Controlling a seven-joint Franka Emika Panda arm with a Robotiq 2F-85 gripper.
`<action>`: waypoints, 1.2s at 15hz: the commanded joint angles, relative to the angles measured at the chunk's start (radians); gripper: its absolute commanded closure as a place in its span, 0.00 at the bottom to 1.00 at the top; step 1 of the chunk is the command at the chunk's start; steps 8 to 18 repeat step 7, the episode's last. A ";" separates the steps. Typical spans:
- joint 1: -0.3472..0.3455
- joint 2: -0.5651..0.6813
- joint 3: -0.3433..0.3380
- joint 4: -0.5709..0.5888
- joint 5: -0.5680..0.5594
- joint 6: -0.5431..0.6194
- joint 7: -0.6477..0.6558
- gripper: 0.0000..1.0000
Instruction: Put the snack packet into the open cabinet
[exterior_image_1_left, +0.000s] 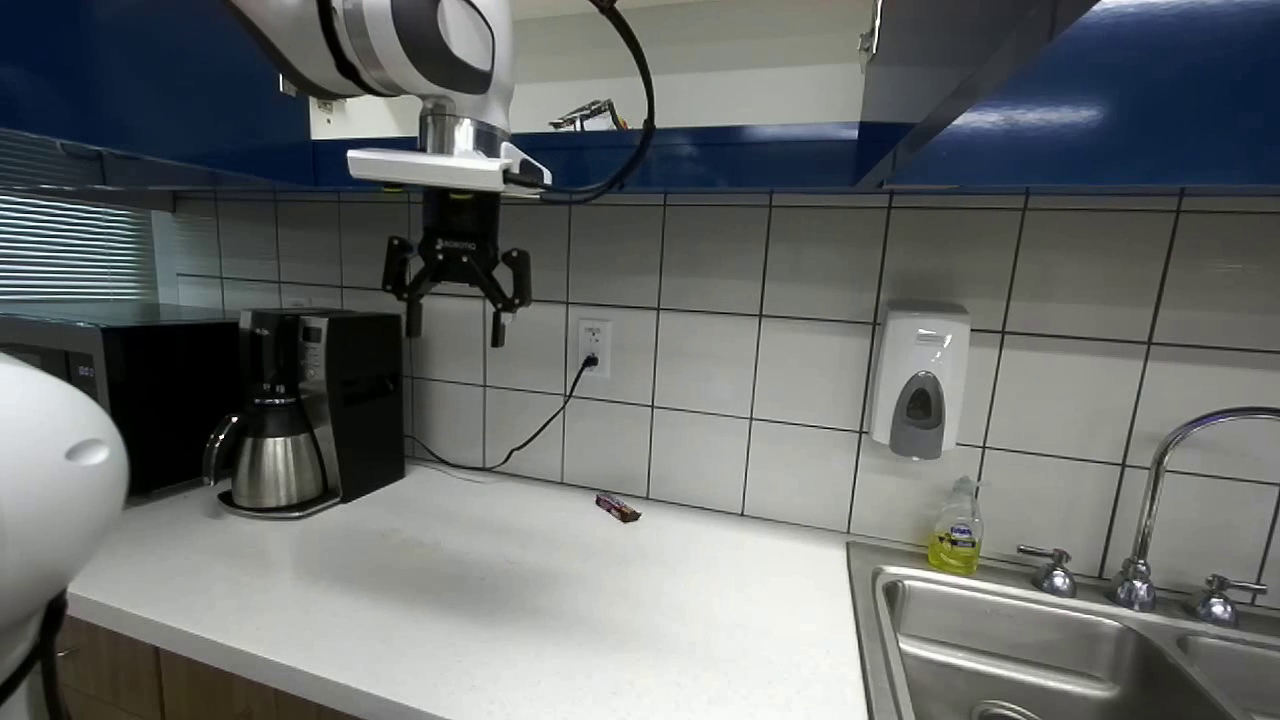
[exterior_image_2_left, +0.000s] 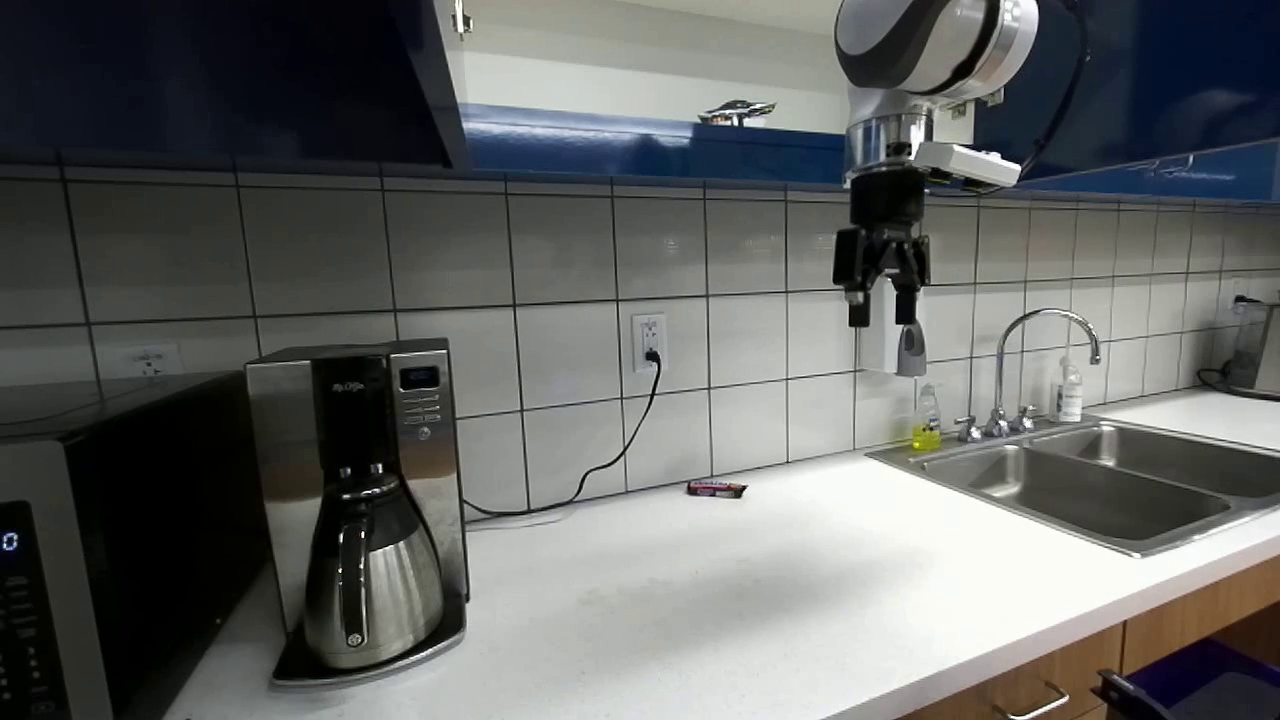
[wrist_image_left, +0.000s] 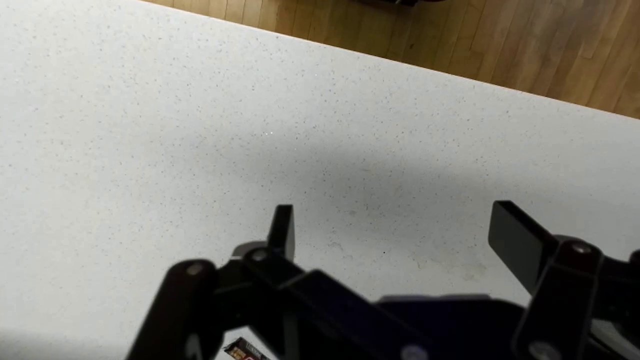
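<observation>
I count one snack packet (exterior_image_1_left: 618, 508) below the open cabinet (exterior_image_1_left: 760, 92), one shiny thing (exterior_image_2_left: 738, 110) inside it, and one gripper (exterior_image_1_left: 455, 325) hanging lower, two fingers (wrist_image_left: 519, 242) spread wide.

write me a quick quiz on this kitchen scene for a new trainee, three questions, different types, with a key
1. True or false: the pincer hangs open with nothing in its grasp.
2. Where does the snack packet lie? a) in the sink b) on the counter c) on the microwave
3. Short answer: to reach the open cabinet, must the snack packet go up or down?

Key: 1. True 2. b 3. Up
</observation>
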 joint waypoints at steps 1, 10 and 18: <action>0.001 -0.024 0.019 -0.050 -0.005 0.033 0.018 0.00; 0.002 0.000 0.011 -0.039 0.001 0.014 0.001 0.00; 0.002 0.000 0.011 -0.039 0.001 0.014 0.001 0.00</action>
